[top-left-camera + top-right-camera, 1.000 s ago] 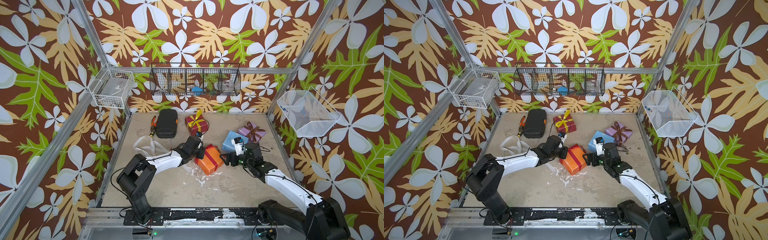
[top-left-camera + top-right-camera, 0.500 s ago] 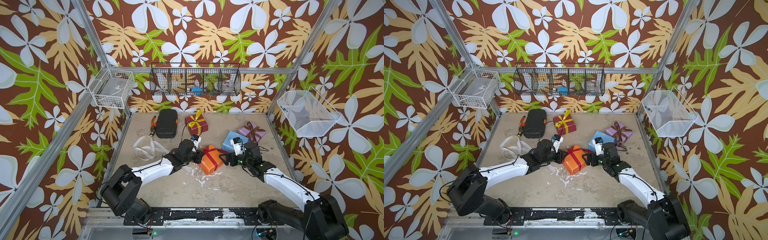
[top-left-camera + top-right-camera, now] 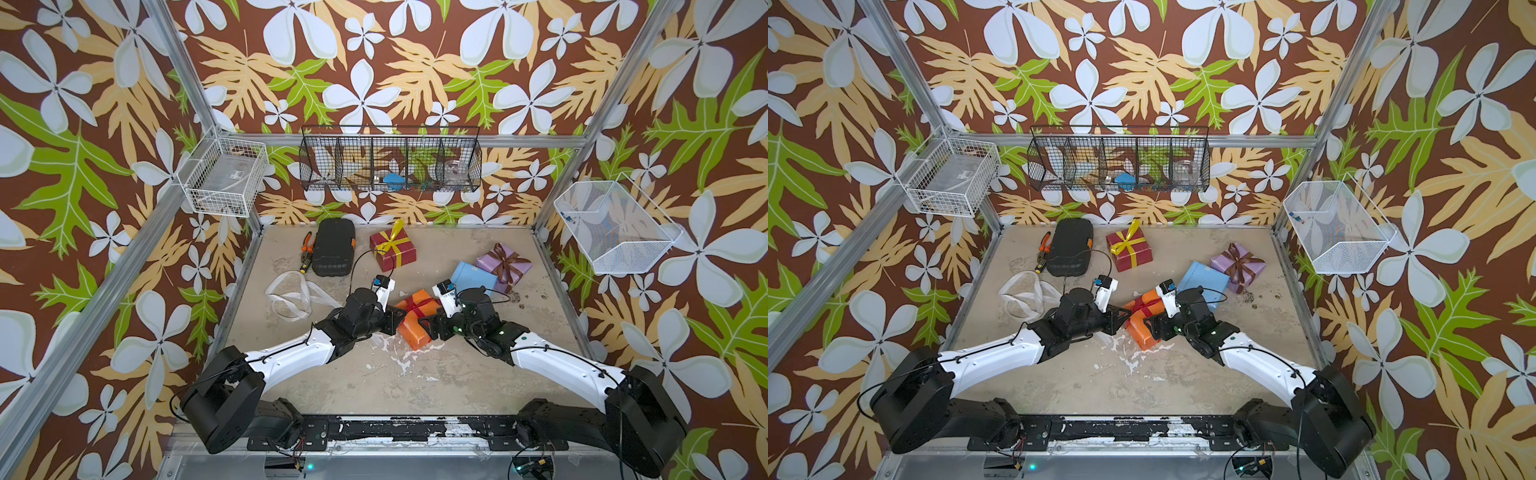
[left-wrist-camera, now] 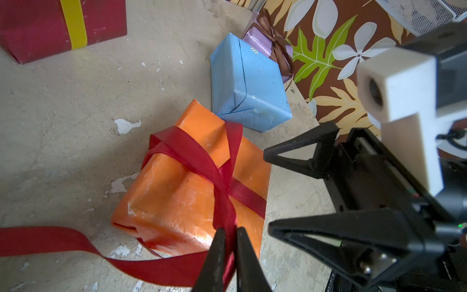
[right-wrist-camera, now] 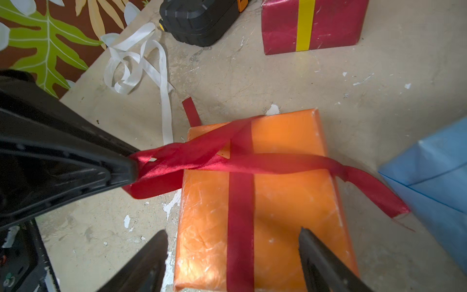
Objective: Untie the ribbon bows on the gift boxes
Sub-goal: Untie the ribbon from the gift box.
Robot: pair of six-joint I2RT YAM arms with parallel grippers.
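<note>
Step in hand: red ribbon on orange gift box, mid-worktop. Left gripper jaws pinch the ribbon; right gripper jaws spread, straddling box. Next: likely pull strand free while bracing box.

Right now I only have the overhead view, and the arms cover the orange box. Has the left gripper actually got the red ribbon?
Observer: Yes. The left wrist view shows the left gripper shut on the red ribbon, just off the edge of the orange box.
Operator: Is there a bow to undo?
Observer: No loops show in the right wrist view. The ribbon only crosses on the box top, with a free tail lying toward the light blue box.
Operator: And the right gripper?
Observer: The right gripper is open, jaws spread at the box's near end. I cannot tell whether it touches the box.
</note>
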